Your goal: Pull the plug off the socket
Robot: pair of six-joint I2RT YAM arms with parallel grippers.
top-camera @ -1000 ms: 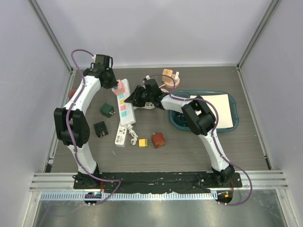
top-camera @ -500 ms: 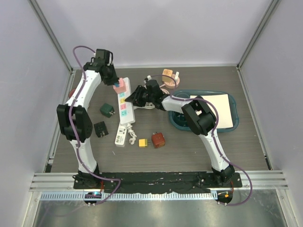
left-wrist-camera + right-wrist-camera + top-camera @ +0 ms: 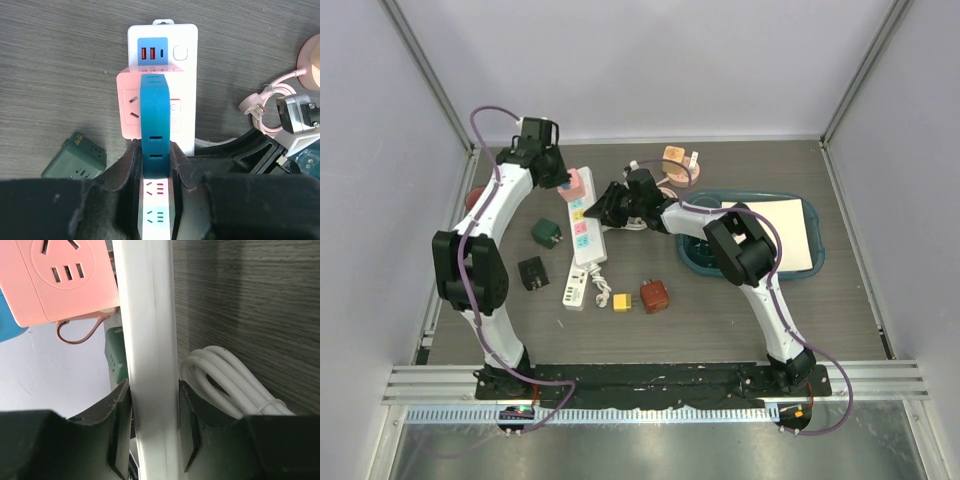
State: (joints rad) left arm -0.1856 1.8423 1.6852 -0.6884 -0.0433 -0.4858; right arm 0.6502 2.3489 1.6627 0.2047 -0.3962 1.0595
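Clamped shut with the left gripper (image 3: 155, 150) on the pink plug (image 3: 131, 107), pinching its narrow blue part (probably the only bit slim enough to fit between the pads). Taken from above, most likely to allow a straight draw up and away from the socket. Seated on the white power strip (image 3: 163, 31) at 11 o'clock on the table (image 3: 740, 320), just short of the USB end; cannot tell whether the pins are free. Closed with the right gripper (image 3: 152, 390) on that strip, one finger either side, at 4 o'clock from the plug, presumably to hold it down against the pull. Further out, a coiled white cord (image 3: 225, 380) at 3 o'clock of the strip and a green adapter (image 3: 75, 162) at 7 o'clock of the plug, both apart from either grip.
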